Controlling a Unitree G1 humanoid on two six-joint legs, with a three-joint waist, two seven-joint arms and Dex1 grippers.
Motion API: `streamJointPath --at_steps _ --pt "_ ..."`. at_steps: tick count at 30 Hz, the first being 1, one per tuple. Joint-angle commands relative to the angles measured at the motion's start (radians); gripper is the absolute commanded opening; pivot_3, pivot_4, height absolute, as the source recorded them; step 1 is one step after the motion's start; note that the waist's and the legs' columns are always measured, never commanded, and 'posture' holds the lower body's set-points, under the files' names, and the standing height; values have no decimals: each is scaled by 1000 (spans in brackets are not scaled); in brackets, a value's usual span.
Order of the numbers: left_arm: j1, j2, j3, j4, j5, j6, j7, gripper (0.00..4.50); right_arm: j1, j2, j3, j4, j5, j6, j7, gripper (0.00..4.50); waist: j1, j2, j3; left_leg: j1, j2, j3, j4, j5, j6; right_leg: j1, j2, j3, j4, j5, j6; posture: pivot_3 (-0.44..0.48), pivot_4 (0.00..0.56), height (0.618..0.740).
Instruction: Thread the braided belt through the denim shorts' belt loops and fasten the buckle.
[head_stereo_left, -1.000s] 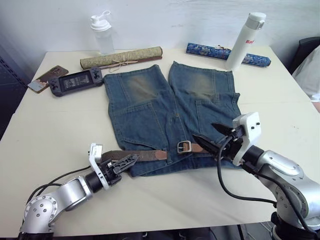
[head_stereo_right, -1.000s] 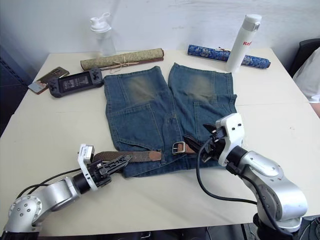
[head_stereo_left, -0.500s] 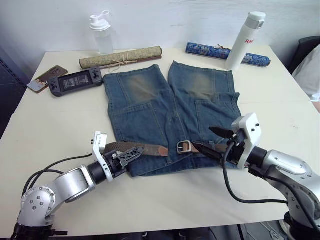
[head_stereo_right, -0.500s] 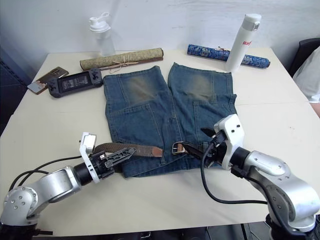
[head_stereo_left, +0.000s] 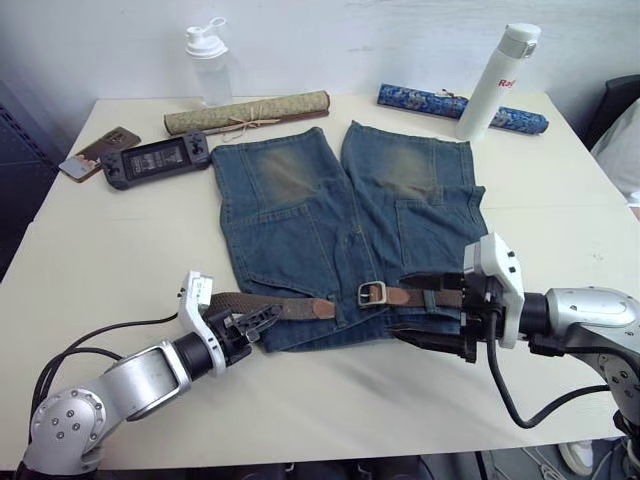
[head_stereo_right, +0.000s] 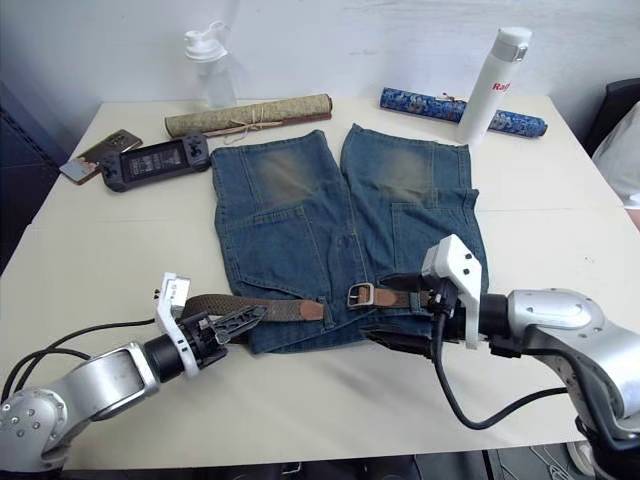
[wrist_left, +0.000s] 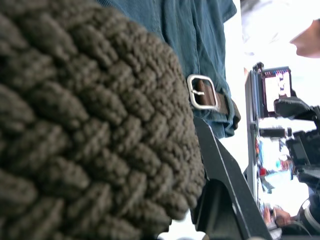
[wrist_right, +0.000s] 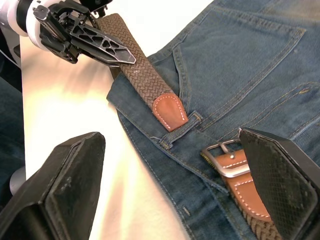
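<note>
The braided belt (head_stereo_left: 275, 305) lies along the waistband of the denim shorts (head_stereo_left: 340, 215), w/ its tan tip (wrist_right: 169, 111) right at one of the belt loops (wrist_right: 181, 131) and the buckle (head_stereo_left: 371, 293) just past it, so I'd say threading's mostly done and we're at the fastening bit. Left gripper (head_stereo_left: 250, 325) is clamped on the braid, w/ the tip out ahead of it. Right gripper (head_stereo_right: 400, 312) is wide open w/ nothing in it, straddling the buckle-end strap. Next move prob needs the tip fed thru that loop and into the buckle. Can't tell how many loops it's actually thru, the cloth hides that, and the braid blocks most of the left wrist view.
</note>
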Motion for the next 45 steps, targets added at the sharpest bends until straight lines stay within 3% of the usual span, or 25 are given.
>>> streamJointPath --at_steps 1,7,15,34,45 --pt "-11 -26 11 -52 -14 -56 72 0 8 -16 4 -13 12 -32 11 4482 4 0 0 0 0 0 0 0 0 0 0 0 0 0 0 0 150 717" --pt "-26 30 27 -87 -14 -49 63 0 -3 4 28 -5 23 -41 -5 4482 13 0 0 0 0 0 1 0 0 0 0 0 1 0 0 0 150 717" --pt "-99 140 14 -119 -14 -34 -98 0 -9 32 82 4 9 -68 -29 4482 18 0 0 0 0 0 1 0 0 0 1 -1 0 0 0 0 150 717" --pt "-34 192 -40 -171 -14 -120 -33 0 -21 68 114 -2 41 -71 -86 4482 17 0 1 0 0 0 1 0 0 0 1 0 0 0 0 0 150 717" --pt "-45 102 -148 -199 -14 -213 129 0 3 70 122 -25 42 -72 -108 4482 18 0 1 0 0 0 2 0 0 1 1 0 1 0 0 0 150 717"
